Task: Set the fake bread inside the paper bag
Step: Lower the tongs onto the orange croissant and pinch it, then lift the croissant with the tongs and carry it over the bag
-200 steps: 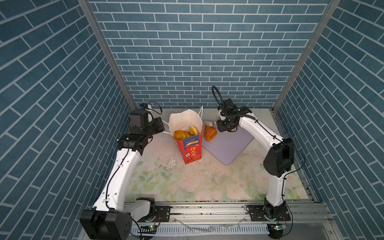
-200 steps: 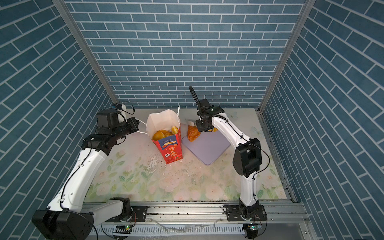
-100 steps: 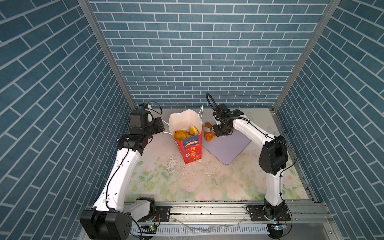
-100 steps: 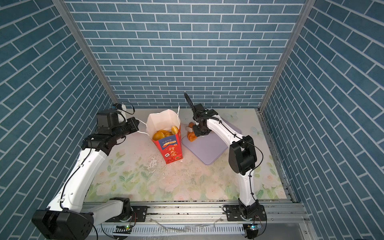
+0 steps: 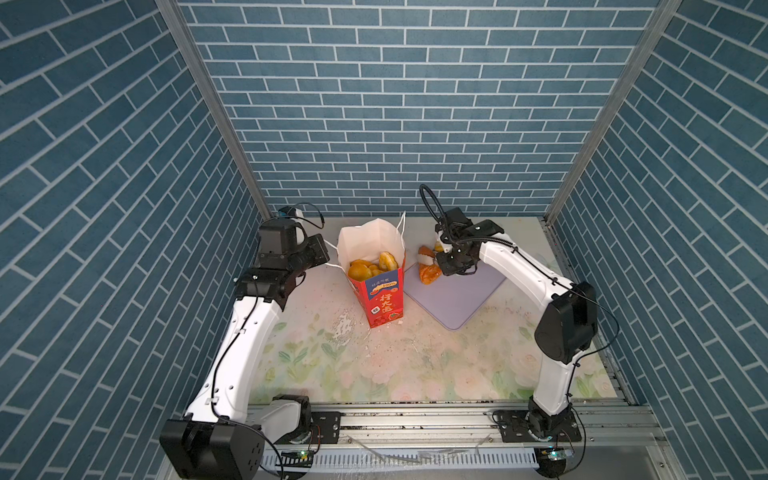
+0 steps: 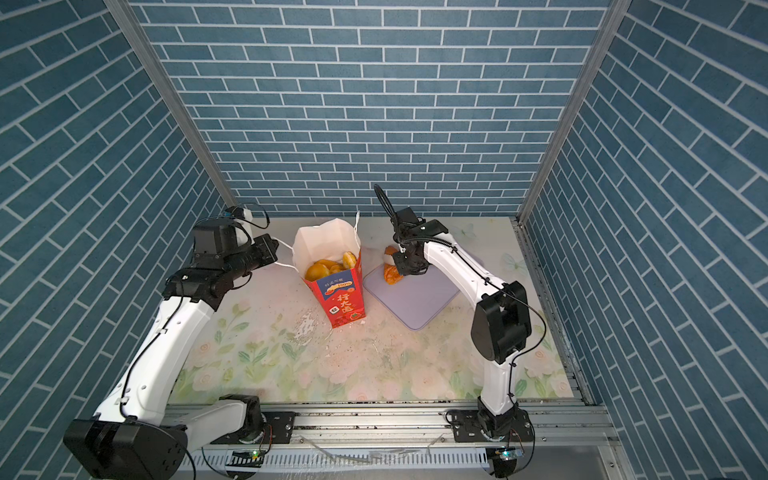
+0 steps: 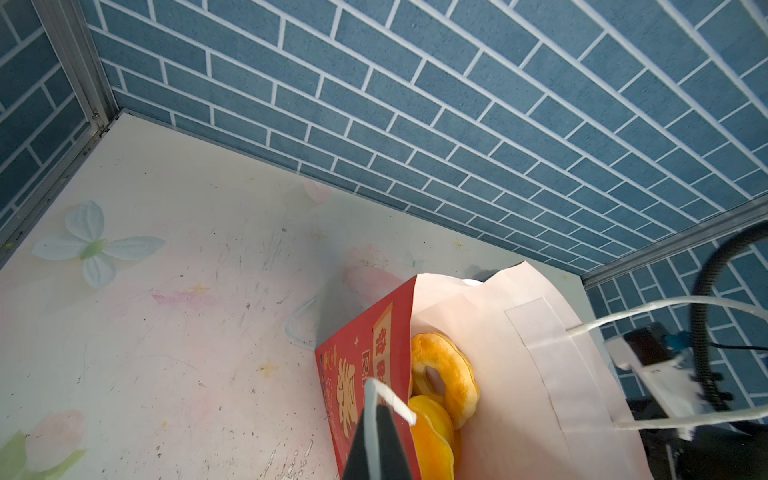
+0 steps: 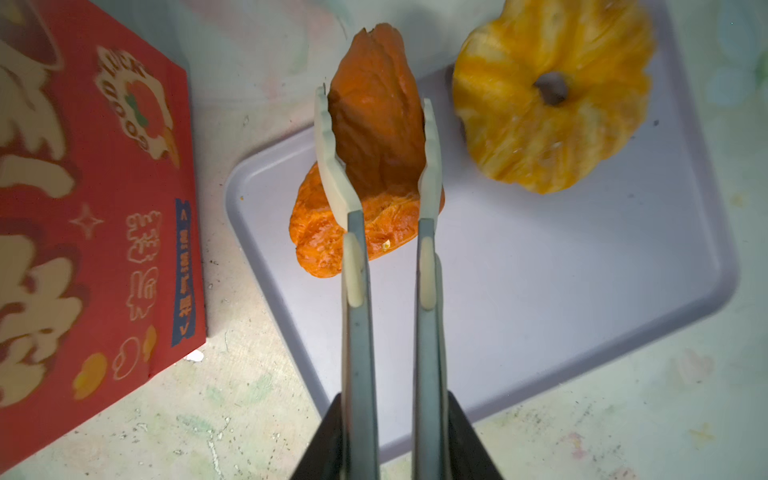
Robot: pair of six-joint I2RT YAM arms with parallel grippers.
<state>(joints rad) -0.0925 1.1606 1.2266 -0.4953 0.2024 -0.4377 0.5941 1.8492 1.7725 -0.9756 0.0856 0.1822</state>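
Observation:
The red paper bag (image 5: pixel 382 295) (image 6: pixel 343 301) stands open at mid-table with several golden pieces of fake bread (image 5: pixel 361 270) (image 7: pixel 446 374) inside. My left gripper (image 7: pixel 376 415) (image 5: pixel 322 253) is shut on the bag's white cord handle. In the right wrist view my right gripper (image 8: pixel 375 102) is shut on a red-brown pastry (image 8: pixel 374 137), held over the left corner of the lilac tray (image 8: pixel 540 270) (image 5: pixel 461 299). Its near part is bright orange. A yellow ring donut (image 8: pixel 552 95) lies farther back on the tray.
White flakes and crumbs (image 5: pixel 345 328) dot the floral tabletop in front of the bag. Blue brick walls close in the back and both sides. A metal rail (image 5: pixel 415 419) carrying both arm bases runs along the front edge.
My right gripper has shifted slightly toward the front edge of the table and its jaws have closed on the red-brown pastry. The left arm and the bag have not moved.

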